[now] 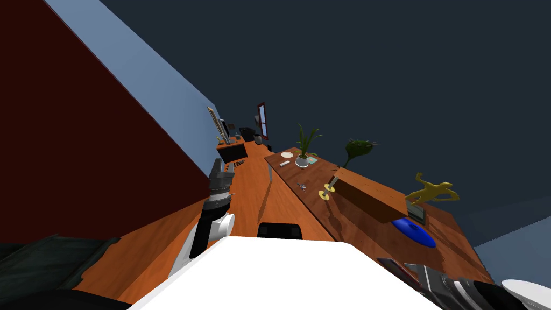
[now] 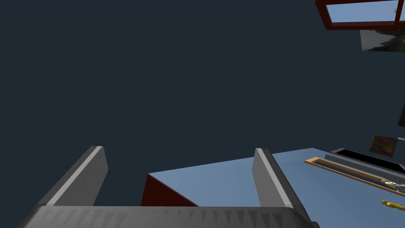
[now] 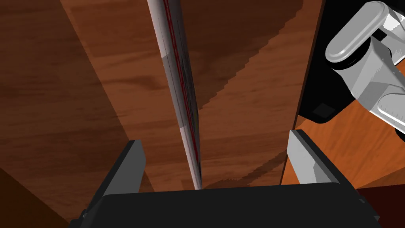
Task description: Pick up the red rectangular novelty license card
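Card (image 3: 180, 79) edge-on, thin grey w/ red stripe.

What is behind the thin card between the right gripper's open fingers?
Behind the card, seen edge-on between the fingers of the right gripper, lies brown wood with shadows across it. The card's flat faces and the strip of wood directly behind it are hidden.
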Tool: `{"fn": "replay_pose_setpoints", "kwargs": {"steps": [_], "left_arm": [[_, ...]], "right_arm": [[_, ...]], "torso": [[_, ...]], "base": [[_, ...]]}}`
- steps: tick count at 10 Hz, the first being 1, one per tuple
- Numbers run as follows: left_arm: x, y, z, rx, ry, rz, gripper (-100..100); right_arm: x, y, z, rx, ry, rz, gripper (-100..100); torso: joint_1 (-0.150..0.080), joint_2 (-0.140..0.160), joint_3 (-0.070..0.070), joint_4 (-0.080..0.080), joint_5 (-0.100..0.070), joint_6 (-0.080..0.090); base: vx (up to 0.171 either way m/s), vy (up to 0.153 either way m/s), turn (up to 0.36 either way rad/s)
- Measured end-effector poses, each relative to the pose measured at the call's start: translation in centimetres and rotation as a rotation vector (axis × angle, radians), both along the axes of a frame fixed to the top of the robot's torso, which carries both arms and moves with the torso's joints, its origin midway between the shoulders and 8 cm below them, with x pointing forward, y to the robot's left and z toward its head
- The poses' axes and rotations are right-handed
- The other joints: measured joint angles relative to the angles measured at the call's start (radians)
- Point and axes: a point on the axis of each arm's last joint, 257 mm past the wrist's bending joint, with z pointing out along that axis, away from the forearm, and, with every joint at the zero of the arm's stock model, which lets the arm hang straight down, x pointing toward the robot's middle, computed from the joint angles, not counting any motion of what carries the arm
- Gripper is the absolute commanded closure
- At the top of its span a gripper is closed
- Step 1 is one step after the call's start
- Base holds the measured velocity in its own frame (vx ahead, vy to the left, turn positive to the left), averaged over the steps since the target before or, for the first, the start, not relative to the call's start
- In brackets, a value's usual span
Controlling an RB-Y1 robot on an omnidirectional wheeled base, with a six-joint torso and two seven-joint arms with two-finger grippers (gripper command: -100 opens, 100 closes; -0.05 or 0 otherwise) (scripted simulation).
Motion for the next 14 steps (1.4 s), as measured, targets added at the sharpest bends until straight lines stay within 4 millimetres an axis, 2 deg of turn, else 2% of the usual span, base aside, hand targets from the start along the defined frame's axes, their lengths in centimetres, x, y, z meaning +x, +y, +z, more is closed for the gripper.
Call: {"fn": "replay_pose_setpoints", "kwargs": {"steps": [1, 3, 4, 5, 13, 14], "left_arm": [[0.0, 0.0, 0.0, 0.0, 0.0, 0.0, 0], [0.0, 0.0, 0.0, 0.0, 0.0, 0.0, 0], [0.0, 0.0, 0.0, 0.0, 0.0, 0.0, 0], [0.0, 0.0, 0.0, 0.0, 0.0, 0.0, 0], [0.0, 0.0, 0.0, 0.0, 0.0, 0.0, 0], [0.0, 0.0, 0.0, 0.0, 0.0, 0.0, 0]], "right_arm": [[-1.7, -1.5, 0.6, -0.031, 0.033, 0.01, -100], [-3.6, -4.4, 1.8, -0.099, 0.092, 0.032, -100], [-3.8, -4.6, 1.8, -0.104, 0.096, 0.032, 0], [-3.7, -4.6, 1.8, -0.103, 0.096, 0.032, -100], [-6.2, -3.4, -0.7, -0.104, 0.093, 0.113, -100], [-6.3, -3.4, -0.7, -0.105, 0.093, 0.116, 100]], "torso": [[0.0, 0.0, 0.0, 0.0, 0.0, 0.0], [0.0, 0.0, 0.0, 0.0, 0.0, 0.0], [0.0, 0.0, 0.0, 0.0, 0.0, 0.0], [0.0, 0.0, 0.0, 0.0, 0.0, 0.0], [-0.001, -0.007, -0.004, -0.002, -0.001, -0.001], [-0.001, -0.004, -0.003, -0.001, 0.0, -0.001]], "base": [[0.009, -0.001, -0.034], [0.005, -0.002, -0.015], [0.0, 0.0, 0.0], [0.066, -0.008, -0.137], [0.096, -0.013, -0.093], [0.008, -0.001, 0.006]]}}
